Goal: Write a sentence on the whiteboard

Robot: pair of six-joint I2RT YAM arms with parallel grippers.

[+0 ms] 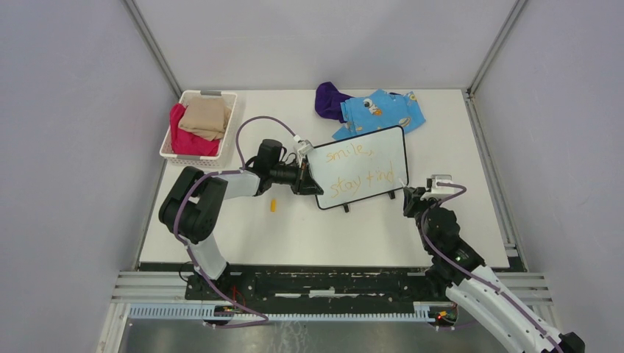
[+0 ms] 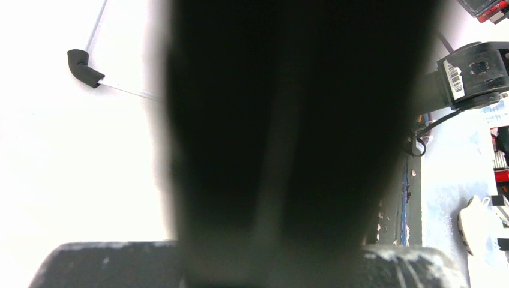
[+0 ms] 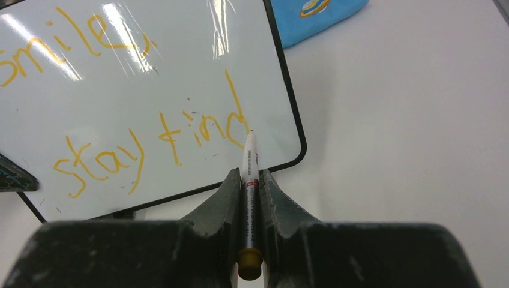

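Note:
The whiteboard (image 1: 384,145) stands tilted near the table's middle. It bears the sentence (image 1: 358,169) in orange, "smile, stay kind", on two lines. My left gripper (image 1: 303,179) is at the board's left edge and shut on it; a dark blurred shape (image 2: 288,120) fills the left wrist view. My right gripper (image 1: 410,195) is shut on a white marker (image 3: 250,153) with its tip just off the board at the end of "kind". The right wrist view shows the board (image 3: 180,78), the words (image 3: 96,162) and my right gripper (image 3: 249,173).
A white basket (image 1: 223,103) with red and beige cloths stands at the back left. A purple cloth (image 1: 331,99) and a blue patterned cloth (image 1: 383,110) lie behind the board. A small orange cap (image 1: 273,205) lies on the table by my left arm.

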